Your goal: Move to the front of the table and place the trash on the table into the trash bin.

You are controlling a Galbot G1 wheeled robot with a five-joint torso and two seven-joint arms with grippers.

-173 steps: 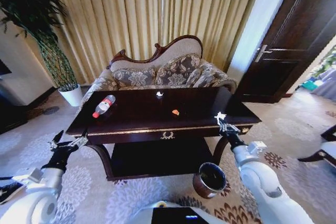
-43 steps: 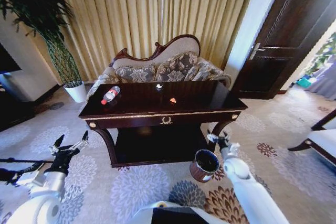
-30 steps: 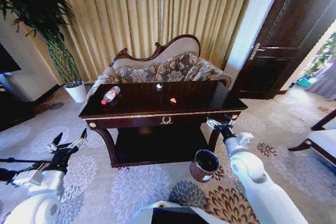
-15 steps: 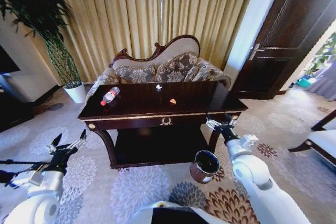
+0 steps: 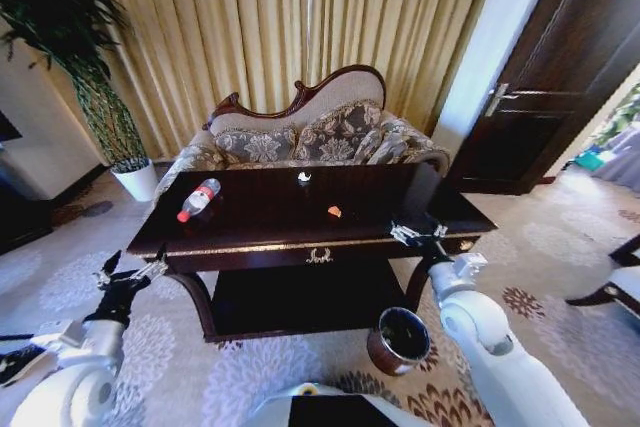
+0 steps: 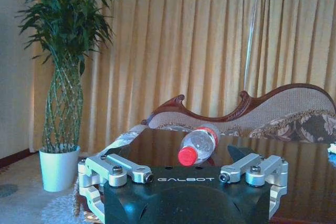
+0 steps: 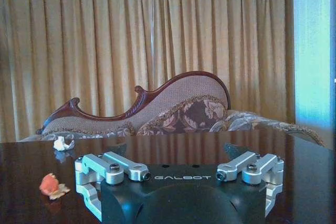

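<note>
The dark glossy table [image 5: 270, 222] with gold trim stands straight ahead. On its top lie a clear bottle [image 5: 198, 200] with a red label at the left, a small orange-red piece [image 5: 334, 213] near the middle, and a white paper bit [image 5: 304, 179] toward the back. The reddish-brown trash bin [image 5: 398, 340] stands on the carpet by the table's front right leg. My right gripper [image 5: 417, 235] is open at the table's front right edge, above the bin. My left gripper [image 5: 130, 273] is open, low, off the front left corner. The left wrist view faces the bottle [image 6: 198, 144]; the right wrist view faces the orange piece [image 7: 50, 184] and the white bit [image 7: 63, 143].
A carved-back floral sofa [image 5: 320, 132] stands close behind the table, before gold curtains. A white plant pot [image 5: 135, 179] stands at the far left, a dark door [image 5: 560, 77] at the right. A chair leg [image 5: 612, 292] shows at the right edge. Patterned carpet lies around the table.
The whole head view has shifted and the table looks nearer, so the camera moved. My right gripper has moved a little at about the same height, by the tabletop's front edge.
</note>
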